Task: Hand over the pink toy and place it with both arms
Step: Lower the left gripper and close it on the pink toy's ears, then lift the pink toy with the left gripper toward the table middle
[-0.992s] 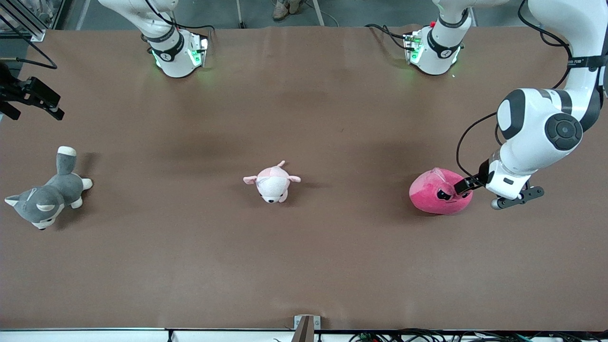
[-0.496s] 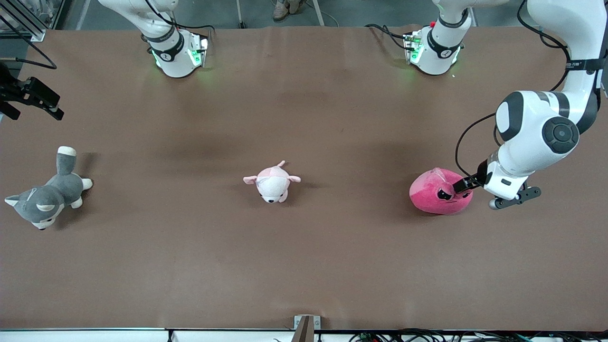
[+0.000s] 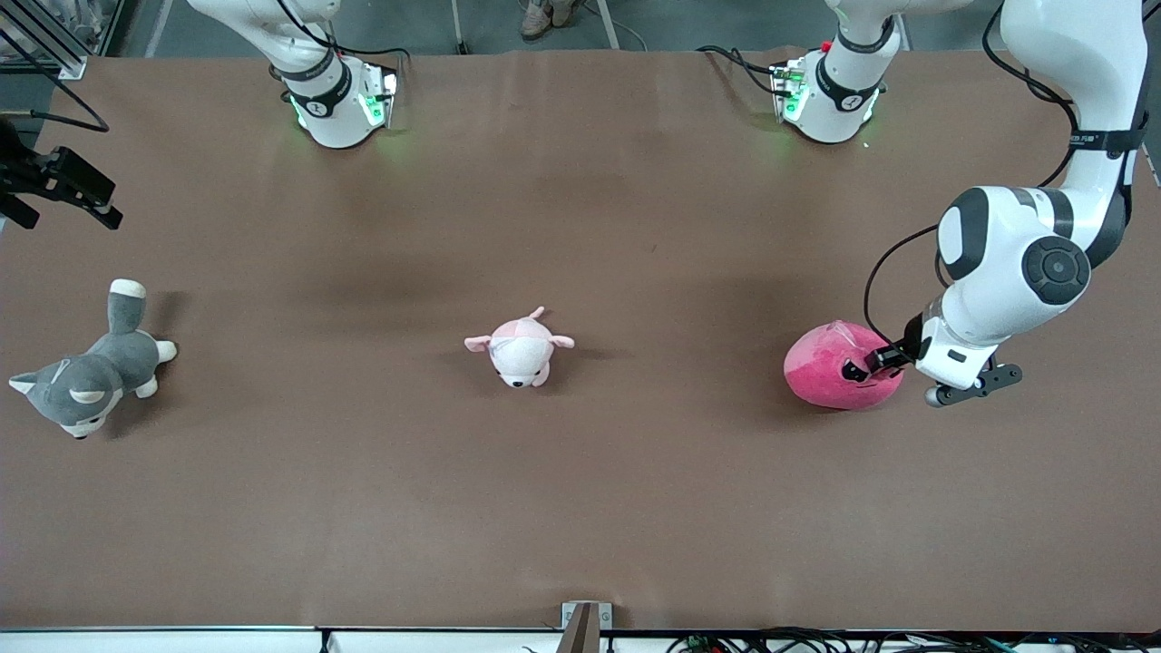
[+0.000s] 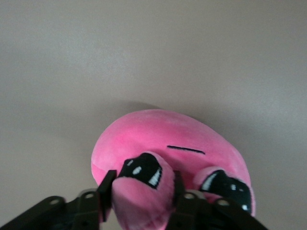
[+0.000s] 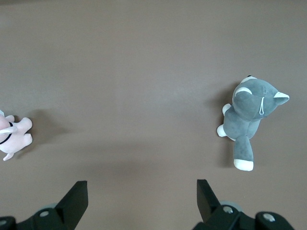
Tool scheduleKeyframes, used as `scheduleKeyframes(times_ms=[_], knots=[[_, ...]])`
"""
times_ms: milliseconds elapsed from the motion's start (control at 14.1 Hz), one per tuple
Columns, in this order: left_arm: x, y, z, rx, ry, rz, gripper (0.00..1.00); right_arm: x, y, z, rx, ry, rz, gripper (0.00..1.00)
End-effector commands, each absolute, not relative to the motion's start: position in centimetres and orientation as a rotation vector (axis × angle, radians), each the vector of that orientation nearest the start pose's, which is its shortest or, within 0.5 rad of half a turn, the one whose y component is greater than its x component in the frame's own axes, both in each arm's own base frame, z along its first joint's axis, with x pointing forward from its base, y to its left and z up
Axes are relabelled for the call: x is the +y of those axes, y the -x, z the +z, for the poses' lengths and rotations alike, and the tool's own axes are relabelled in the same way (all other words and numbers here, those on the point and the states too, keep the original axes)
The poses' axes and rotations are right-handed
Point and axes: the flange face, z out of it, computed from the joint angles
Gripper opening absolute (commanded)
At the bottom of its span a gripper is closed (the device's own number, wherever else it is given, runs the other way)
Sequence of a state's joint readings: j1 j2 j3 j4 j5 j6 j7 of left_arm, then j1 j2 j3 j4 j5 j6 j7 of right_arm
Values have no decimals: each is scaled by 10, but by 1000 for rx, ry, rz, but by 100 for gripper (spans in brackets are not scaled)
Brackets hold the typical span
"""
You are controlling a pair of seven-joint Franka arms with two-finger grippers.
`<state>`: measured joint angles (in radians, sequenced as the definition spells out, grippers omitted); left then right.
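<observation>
Front view: your pink toy (image 3: 834, 374) sits on the desk (image 3: 580, 508) toward the left arm's end, face toward the left tool (image 3: 873, 361); since a second ago that tool has pinched in on it. The right tool (image 3: 63, 186) waits.

Left wrist view: fingers (image 4: 106, 194) squeeze a fold by one eye.

Right wrist view: the right tool (image 5: 141, 197) gapes wide above the grey plush (image 5: 249, 115).
</observation>
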<state>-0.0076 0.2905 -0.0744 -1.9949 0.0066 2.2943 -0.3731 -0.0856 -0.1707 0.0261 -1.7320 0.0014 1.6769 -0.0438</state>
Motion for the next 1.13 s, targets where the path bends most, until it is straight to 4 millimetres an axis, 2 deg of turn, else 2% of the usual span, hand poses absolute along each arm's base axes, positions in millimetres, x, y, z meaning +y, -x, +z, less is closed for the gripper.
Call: scheduleKeyframes(times_ms=[0,71,283,496,637,850,1062], knots=[[-51,-603,322,-430,3122,-35,5,-26,-508,651,29,3143,-188,100],[-53,-603,325,-427,3123,-42,0,-26,-508,650,29,3143,-181,100],[-53,-602,340,-421,3124,-67,0,-26,-507,650,29,3143,-171,100],[-77,-597,374,-376,3143,-117,0,-27,-507,649,34,3143,-166,100],[-106,-594,401,-329,3155,-109,0,-25,-507,649,29,3143,-164,100],[-146,-590,427,-374,3153,-43,0,-25,-507,648,27,3144,-161,100],[-212,-577,455,-408,3178,-42,0,-26,-507,649,29,3144,-166,100]])
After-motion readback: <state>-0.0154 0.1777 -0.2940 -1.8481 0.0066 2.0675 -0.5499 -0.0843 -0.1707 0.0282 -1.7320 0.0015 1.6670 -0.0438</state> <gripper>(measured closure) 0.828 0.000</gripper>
